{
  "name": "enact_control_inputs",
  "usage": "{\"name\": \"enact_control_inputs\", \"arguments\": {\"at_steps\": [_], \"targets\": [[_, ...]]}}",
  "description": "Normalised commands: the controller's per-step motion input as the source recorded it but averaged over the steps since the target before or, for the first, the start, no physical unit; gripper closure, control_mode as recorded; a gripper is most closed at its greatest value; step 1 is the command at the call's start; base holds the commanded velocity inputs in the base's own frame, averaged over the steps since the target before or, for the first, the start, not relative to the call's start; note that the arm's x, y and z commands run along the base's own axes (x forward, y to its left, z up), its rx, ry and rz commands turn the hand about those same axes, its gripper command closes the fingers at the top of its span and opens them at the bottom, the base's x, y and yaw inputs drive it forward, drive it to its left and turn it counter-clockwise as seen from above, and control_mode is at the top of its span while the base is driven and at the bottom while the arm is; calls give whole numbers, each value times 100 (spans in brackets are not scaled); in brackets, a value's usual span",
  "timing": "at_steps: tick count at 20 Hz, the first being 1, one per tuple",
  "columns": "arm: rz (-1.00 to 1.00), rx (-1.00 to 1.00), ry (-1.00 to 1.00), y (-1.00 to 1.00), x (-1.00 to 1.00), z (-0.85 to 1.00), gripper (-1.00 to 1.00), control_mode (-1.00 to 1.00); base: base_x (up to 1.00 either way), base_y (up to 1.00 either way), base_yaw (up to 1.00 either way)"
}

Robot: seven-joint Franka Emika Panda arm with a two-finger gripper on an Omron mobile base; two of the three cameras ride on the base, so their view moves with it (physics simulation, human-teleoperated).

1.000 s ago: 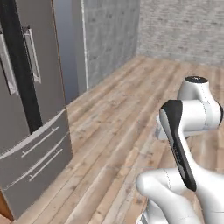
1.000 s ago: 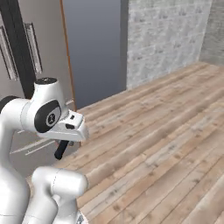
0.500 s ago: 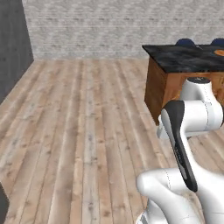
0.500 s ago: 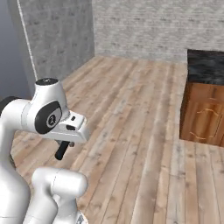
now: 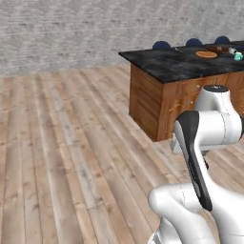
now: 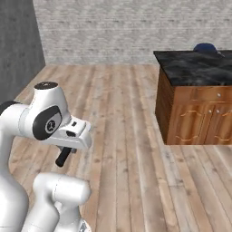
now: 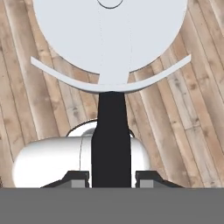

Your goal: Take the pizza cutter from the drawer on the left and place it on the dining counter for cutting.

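My gripper (image 7: pixel 111 177) is shut on the pizza cutter (image 7: pixel 109 39). The cutter's black handle sits between the two fingertips (image 7: pixel 78 177), and its pale round blade spreads across the top of the hand view, above wooden floor. In the right base view the dark handle of the pizza cutter (image 6: pixel 63 157) pokes out below the folded arm's hand (image 6: pixel 74 134), close to the robot's body. The dining counter (image 5: pixel 176 64), a black marble slab on brown cabinets, stands ahead to the right and is also seen as the dining counter (image 6: pixel 195 68). The drawer is out of view.
An orange round dish (image 5: pixel 206 54) and small items lie at the counter's far end. Blue stool backs (image 5: pixel 161 45) rise behind it. Open plank floor (image 5: pixel 71 143) stretches to a grey brick wall (image 6: pixel 127 27). A dark wall (image 6: pixel 18 45) stands at the left.
The whole picture has swung: the fridge and the grey wall have slid out of view and the dining counter has come in at the right. The arm keeps its folded pose with the cutter.
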Motion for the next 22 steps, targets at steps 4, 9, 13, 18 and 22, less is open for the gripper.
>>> {"name": "enact_control_inputs", "arguments": {"at_steps": [4, 9, 13, 18, 22], "targets": [[0, 0, 0, 0, 0, 0, 100, 100, 100, 18, -6], [0, 0, 0, 0, 0, 0, 100, 100, 100, -7, 29], [0, 0, 0, 0, 0, 0, 100, 100, 100, -46, 41], [0, 0, 0, 0, 0, 0, 100, 100, 100, -92, 33], [0, 0, 0, 0, 0, 0, 100, 100, 89, -100, 24]]}}
